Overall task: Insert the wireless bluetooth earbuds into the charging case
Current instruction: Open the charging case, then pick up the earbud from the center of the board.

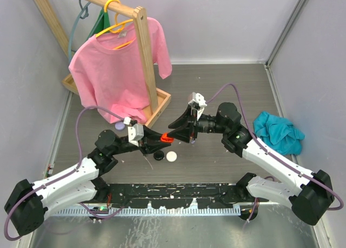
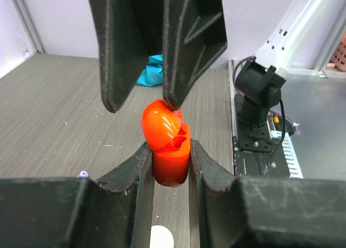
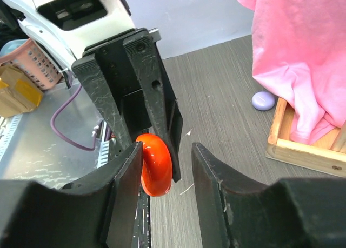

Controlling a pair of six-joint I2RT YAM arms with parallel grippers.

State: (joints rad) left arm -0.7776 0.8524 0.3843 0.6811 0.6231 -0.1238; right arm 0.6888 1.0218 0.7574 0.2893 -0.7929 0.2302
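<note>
My left gripper (image 1: 162, 138) is shut on the base of an orange-red charging case (image 2: 170, 161) and holds it above the table with its lid (image 2: 159, 121) hinged open. My right gripper (image 1: 174, 130) faces it, open. In the right wrist view, one of its fingers (image 3: 127, 167) rests against the glossy lid (image 3: 157, 164) and the other stands apart. A tiny purple piece (image 2: 82, 174), perhaps an earbud, lies on the table. Moulded hollows show inside the case. I cannot tell whether earbuds sit in them.
A black round case (image 1: 158, 155) and a white round case (image 1: 171, 156) lie on the table just under the grippers. A purple case (image 1: 119, 127) sits by the wooden rack base (image 1: 157, 114), where a pink shirt (image 1: 116, 69) hangs. A teal cloth (image 1: 277, 131) lies at the right.
</note>
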